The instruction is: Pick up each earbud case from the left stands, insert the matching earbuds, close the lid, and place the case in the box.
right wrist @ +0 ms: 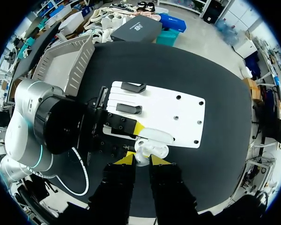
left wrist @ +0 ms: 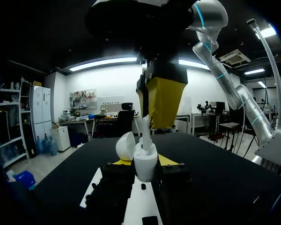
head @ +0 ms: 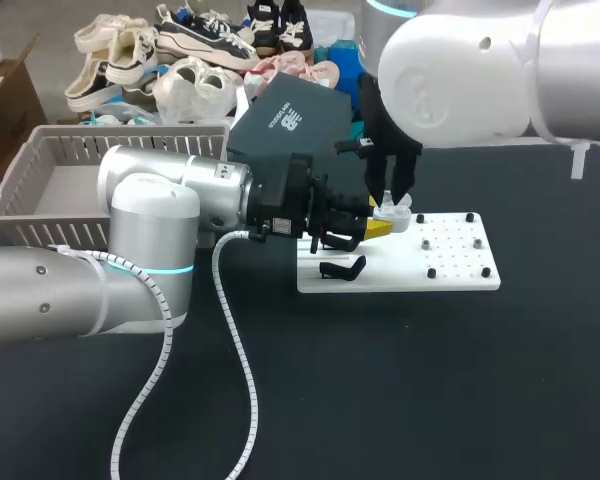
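A: At the edge of the white board (head: 450,270), where's the case?

B: Right there. The case (left wrist: 146,168) stands upright between the fingers of the left gripper (left wrist: 144,163), which is clamped on it from both sides. Its lid (left wrist: 126,145) is swung open to one side.

A: And the other arm?

B: The right gripper (right wrist: 143,160) hangs straight above, pinched on an earbud (left wrist: 145,132) whose stem points down into the open case. The bud is touching the case or very nearly; I can't tell how deep it sits.

A: So which step is this?

B: Inserting, I'd say. The next move calls for a short, straight push down in line with the socket. Then the right gripper lets go and lifts clear so the lid can be shut. I can't make out whether a second bud is already in.

A: Room to work?

B: Tight at the case. Both grippers crowd together, so the right one should leave upward, not sideways. Two black stands (right wrist: 129,108) sit empty on the board just beside the left gripper. Past the board, the black counter (head: 430,400) lies open in front and to the right. The basket (head: 40,150) for finished cases is well apart on the left, behind the left arm, so that arm would need to pull back and swing round.
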`<state>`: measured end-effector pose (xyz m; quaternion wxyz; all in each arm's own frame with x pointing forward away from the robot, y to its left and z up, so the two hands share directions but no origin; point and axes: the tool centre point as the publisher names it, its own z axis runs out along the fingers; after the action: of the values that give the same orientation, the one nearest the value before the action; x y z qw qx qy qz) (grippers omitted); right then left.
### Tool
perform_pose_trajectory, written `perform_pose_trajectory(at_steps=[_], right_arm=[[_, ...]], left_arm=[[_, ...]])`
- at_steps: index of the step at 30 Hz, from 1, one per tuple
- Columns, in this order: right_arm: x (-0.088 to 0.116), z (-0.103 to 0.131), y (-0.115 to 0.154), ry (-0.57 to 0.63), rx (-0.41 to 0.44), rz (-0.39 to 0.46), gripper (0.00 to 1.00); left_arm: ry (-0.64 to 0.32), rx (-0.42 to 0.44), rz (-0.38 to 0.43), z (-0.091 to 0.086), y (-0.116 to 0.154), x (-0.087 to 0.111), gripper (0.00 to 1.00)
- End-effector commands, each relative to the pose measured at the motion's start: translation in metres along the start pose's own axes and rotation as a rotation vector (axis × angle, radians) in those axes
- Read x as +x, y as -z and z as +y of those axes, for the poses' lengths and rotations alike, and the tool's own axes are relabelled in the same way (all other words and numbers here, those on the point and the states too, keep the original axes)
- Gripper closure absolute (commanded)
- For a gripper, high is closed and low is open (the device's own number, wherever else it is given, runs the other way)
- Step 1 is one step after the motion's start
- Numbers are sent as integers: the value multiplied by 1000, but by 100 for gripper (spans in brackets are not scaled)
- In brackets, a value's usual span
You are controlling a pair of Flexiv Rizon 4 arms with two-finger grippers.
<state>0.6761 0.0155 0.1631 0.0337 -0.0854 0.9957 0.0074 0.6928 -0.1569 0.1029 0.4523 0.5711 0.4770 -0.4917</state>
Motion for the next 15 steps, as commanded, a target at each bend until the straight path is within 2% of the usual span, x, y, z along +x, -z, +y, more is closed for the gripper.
perform_pose_trajectory(at_steps=[1, 15], right_arm=[[2, -1, -1, 1, -1, -5, 100], [-1, -3, -5, 10, 6, -9, 100]], left_arm=[[-1, -2, 1, 0, 0, 0, 100], [-1, -2, 1, 0, 0, 0, 100]])
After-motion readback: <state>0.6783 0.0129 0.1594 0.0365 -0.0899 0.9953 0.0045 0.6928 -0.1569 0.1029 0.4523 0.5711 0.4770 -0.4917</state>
